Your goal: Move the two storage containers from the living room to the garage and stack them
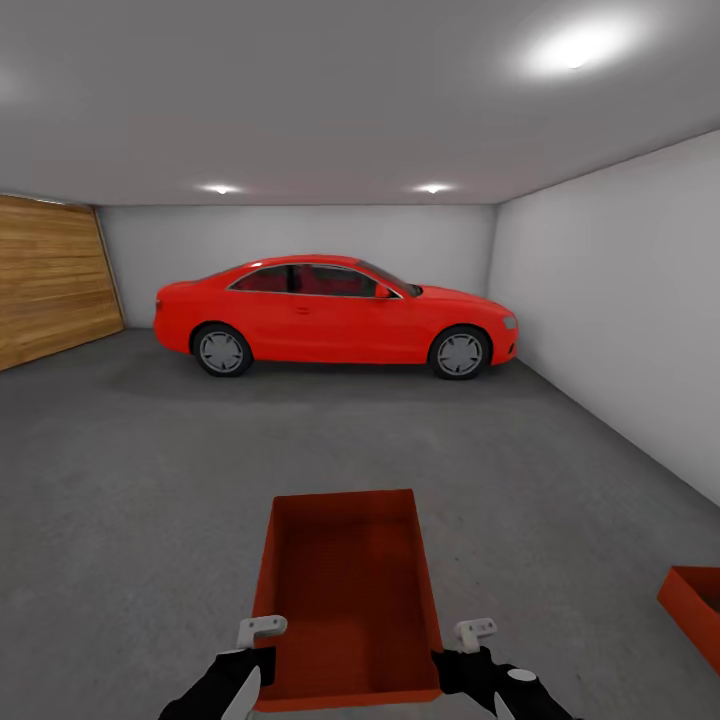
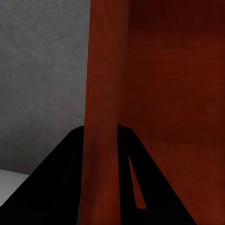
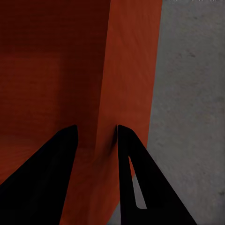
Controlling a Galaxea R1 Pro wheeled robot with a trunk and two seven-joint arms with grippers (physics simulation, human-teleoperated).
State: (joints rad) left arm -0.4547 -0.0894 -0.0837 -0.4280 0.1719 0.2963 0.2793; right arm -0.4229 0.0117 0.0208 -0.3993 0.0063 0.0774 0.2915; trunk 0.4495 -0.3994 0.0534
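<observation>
Inside the garage, an orange-red storage container (image 1: 347,600) is carried between two robot arms above the dark grey concrete floor (image 1: 130,500), its open top facing up and its near edge cut off by nothing but the arms themselves. The left hand (image 1: 250,650) grips the container's left wall close to the near corner, and the left wrist view shows that wall (image 2: 101,117) pinched between the two dark fingers (image 2: 56,187), one outside and one inside the bin. The right hand (image 1: 468,650) does the same on the opposite wall, where the right wrist view shows the thin wall (image 3: 105,140) clamped between its fingers (image 3: 140,187). Both forearms run off the lower edge of the head view, so little beyond the wrists can be made out. A second storage container (image 1: 695,610) sits on the floor to the right of the carried one, well apart from it, and is cut off by the frame so that only a corner and part of its rim show. Beyond the carried container, a red car (image 1: 335,315) is parked side-on against the pale grey back wall (image 1: 300,235), with a brown slatted door (image 1: 50,280) to the car's left and partly out of frame.
</observation>
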